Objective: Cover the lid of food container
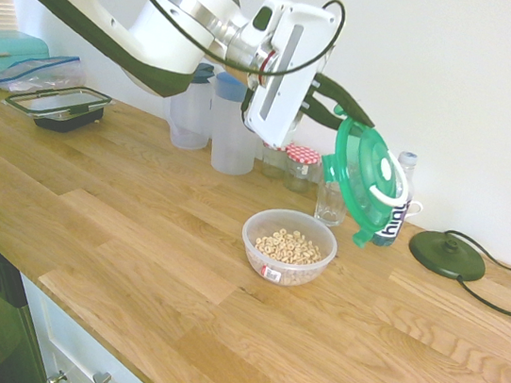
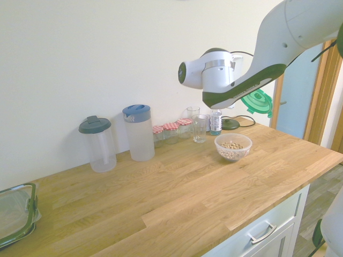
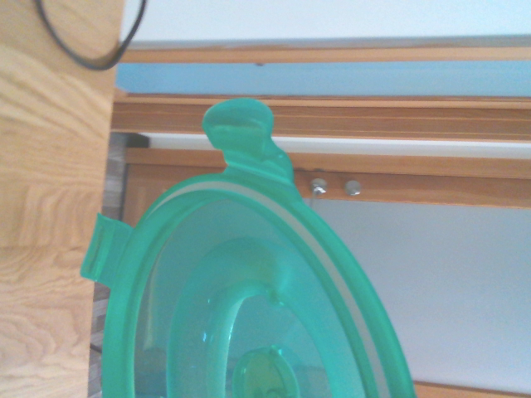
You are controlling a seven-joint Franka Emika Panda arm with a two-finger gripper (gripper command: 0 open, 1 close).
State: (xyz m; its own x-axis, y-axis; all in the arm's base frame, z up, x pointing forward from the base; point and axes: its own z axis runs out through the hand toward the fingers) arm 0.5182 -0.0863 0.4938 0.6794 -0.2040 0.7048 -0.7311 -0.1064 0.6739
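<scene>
Clear food container (image 1: 288, 247) holds ring cereal, uncovered.

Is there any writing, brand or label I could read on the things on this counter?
"hig": dark letters on the white label of the bottle behind the green lid; the rest is hidden.
Red-and-white sticker on the cereal bowl: too small to read.
White arc-and-dot mark on the lid: a symbol, no words.
Nothing else shows legible text.
</scene>
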